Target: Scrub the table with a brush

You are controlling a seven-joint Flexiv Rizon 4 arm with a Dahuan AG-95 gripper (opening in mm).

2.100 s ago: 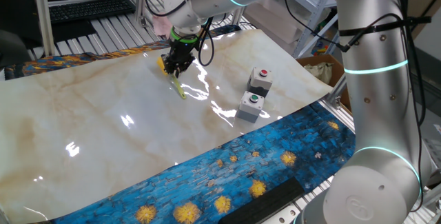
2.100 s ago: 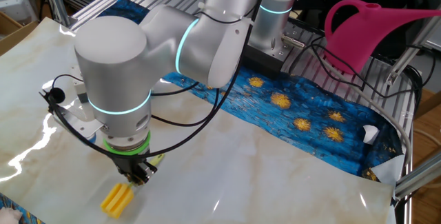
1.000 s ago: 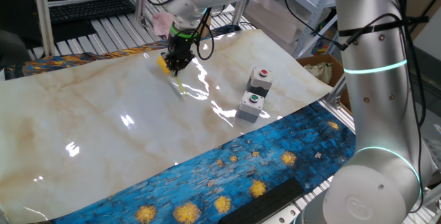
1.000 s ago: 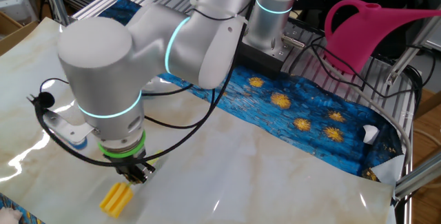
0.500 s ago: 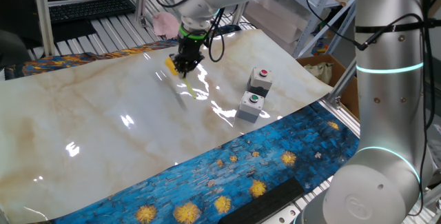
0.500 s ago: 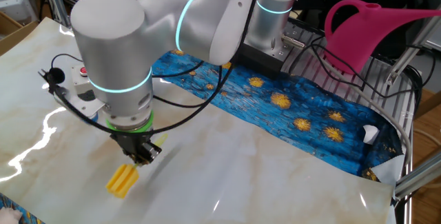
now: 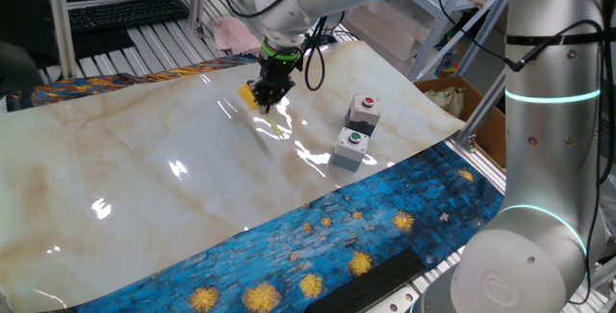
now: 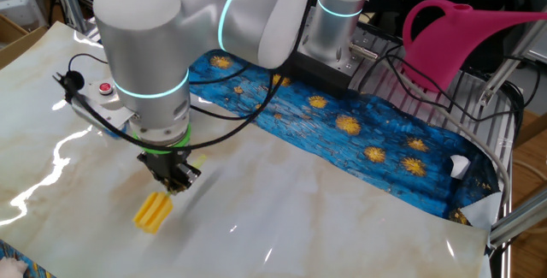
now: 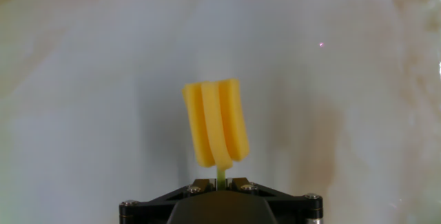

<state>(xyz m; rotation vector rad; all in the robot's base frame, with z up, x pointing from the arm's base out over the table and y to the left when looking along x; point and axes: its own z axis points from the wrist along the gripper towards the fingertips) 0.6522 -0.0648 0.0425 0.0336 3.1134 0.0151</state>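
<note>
Bright overhead glare streaks the table (image 7: 144, 159); hand view perhaps slightly soft.

The brush (image 8: 154, 212) is held by its handle in the gripper (image 8: 175, 180) over the table (image 8: 342, 201), its head pointing away from the fingers, as seen in the hand view (image 9: 216, 132). In one fixed view, two button boxes (image 7: 357, 132) are set on the table to the right of the gripper (image 7: 269, 93), one behind the other, apart from the brush (image 7: 254, 95). A cloth (image 7: 327, 236) is laid along the table's near edge.
</note>
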